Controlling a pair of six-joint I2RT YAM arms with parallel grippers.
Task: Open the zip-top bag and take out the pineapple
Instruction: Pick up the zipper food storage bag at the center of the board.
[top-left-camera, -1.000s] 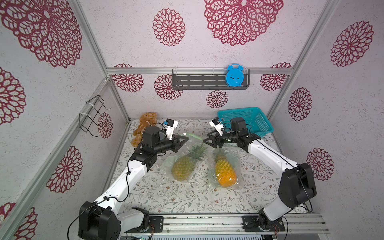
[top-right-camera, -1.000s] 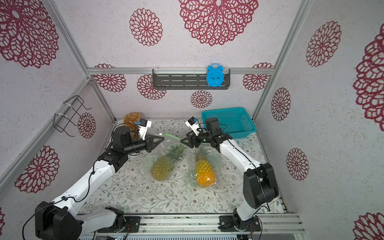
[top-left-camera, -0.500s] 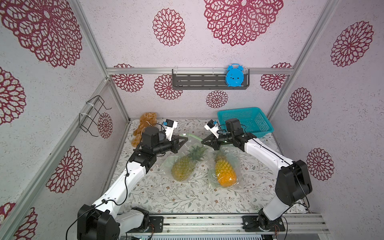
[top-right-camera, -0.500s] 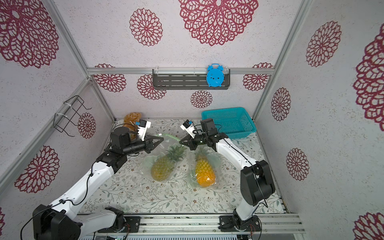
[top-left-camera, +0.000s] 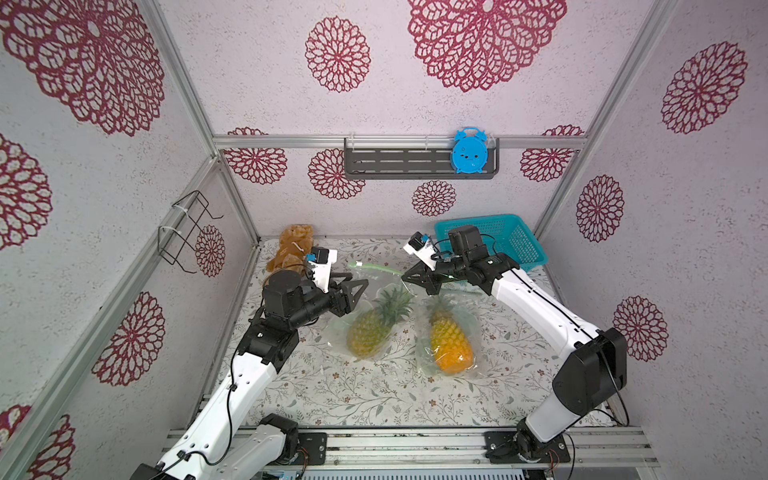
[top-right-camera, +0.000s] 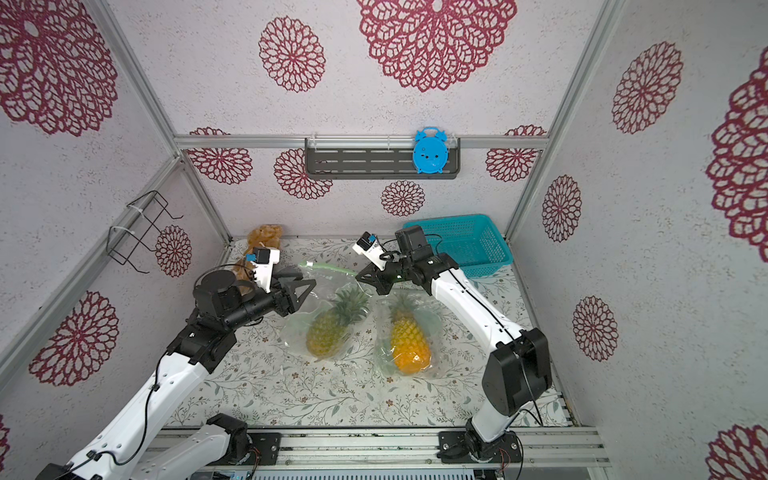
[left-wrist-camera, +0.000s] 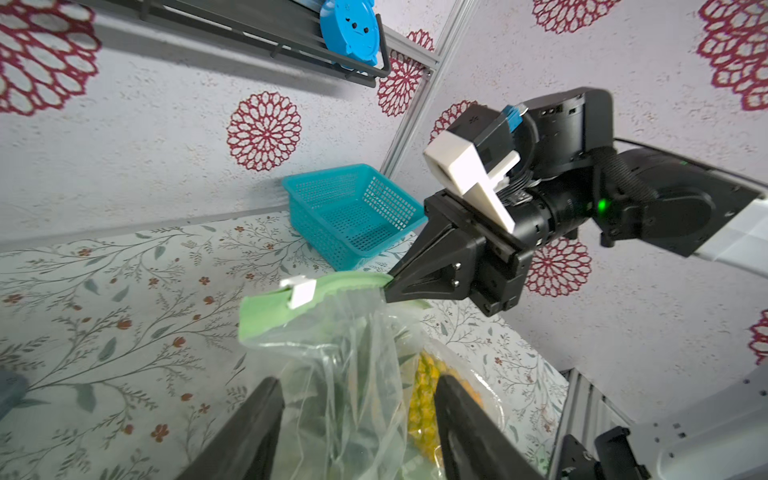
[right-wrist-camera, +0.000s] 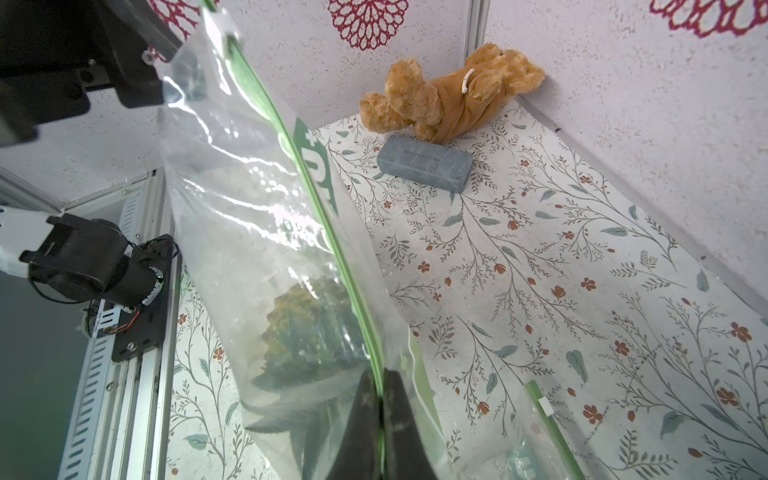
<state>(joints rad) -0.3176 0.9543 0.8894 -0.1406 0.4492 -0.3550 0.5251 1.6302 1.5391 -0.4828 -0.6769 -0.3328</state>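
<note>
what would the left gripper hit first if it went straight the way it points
Likely the zip-top bag, hanging right at the open left gripper; beyond it the right gripper, though depth is unclear.

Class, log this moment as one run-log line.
right gripper: shut on zip-top bag | left gripper: open, bag between jaws | pineapple: inside bag

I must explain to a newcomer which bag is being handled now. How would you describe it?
On the floral table, two clear bags lie side by side, each with a pineapple inside. The bag is the one on the robot's left. Its pineapple is green-yellow, not orange, and its green zip strip is lifted and pinched in the right gripper.
</note>
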